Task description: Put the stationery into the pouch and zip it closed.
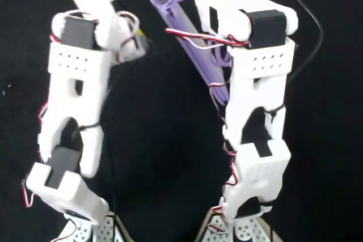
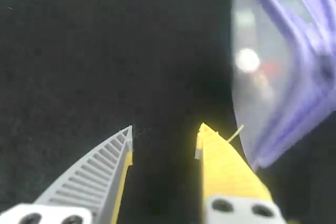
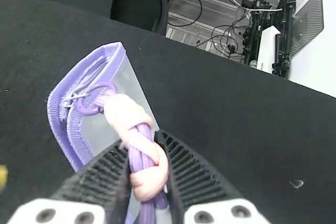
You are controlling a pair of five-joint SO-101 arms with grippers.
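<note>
Clamping braided pink-purple zip cord (image 3: 137, 135) of clear purple-edged plastic pouch (image 3: 100, 129): right gripper (image 3: 146, 144); left gripper (image 2: 166, 127) open, empty; pouch looks still open.

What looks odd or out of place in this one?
The pouch is tipped up on edge and askew, not flat: the right gripper is shut on its zipper cord. The left gripper is open and empty beside it. Nothing looks spilled or damaged.
</note>
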